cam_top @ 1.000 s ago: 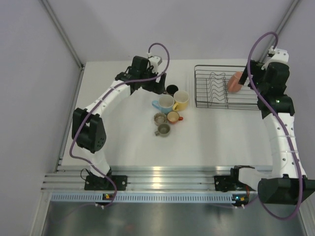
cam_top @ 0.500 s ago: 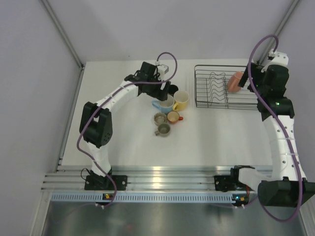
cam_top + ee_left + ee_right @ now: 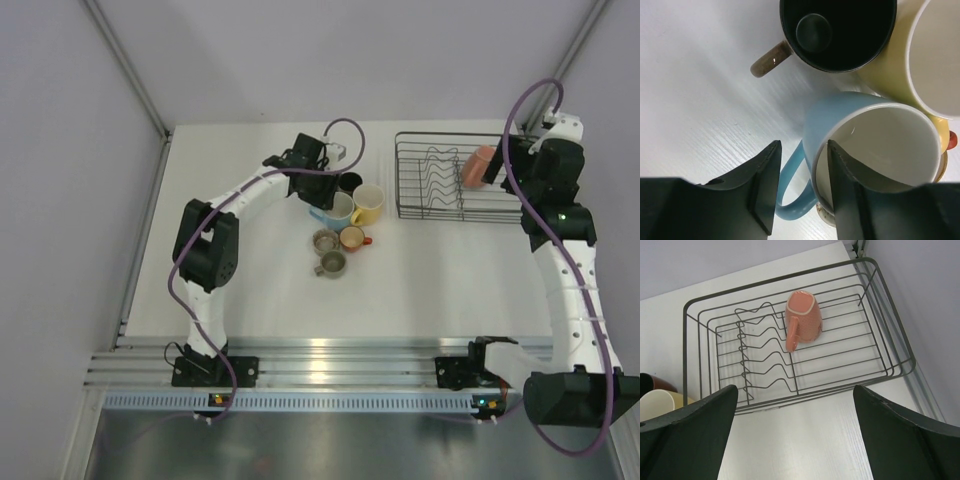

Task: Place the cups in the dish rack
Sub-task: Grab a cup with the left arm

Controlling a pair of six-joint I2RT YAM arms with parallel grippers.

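Several cups huddle mid-table: dark brown [image 3: 349,182], yellow [image 3: 368,203], light blue [image 3: 338,210], orange [image 3: 351,238] and two grey-olive ones [image 3: 325,241] [image 3: 331,263]. My left gripper [image 3: 322,190] straddles the light blue cup [image 3: 875,145] at its handle side. One finger is inside the rim, the other outside by the handle, with a gap still showing there [image 3: 802,150]. The pink cup [image 3: 804,317] sits upside down in the dish rack [image 3: 684,355]. My right gripper [image 3: 795,440] hangs wide open and empty over the rack's near right side [image 3: 518,172].
The dark brown cup [image 3: 840,30] and yellow cup [image 3: 935,50] press close against the light blue one. The dish rack [image 3: 420,137] has wavy dividers on its left half. The table's edges and grey walls close in at the back and right.
My left arm has swung right and down onto the light blue cup, and its jaws have narrowed about the cup's wall. The right arm has barely shifted.
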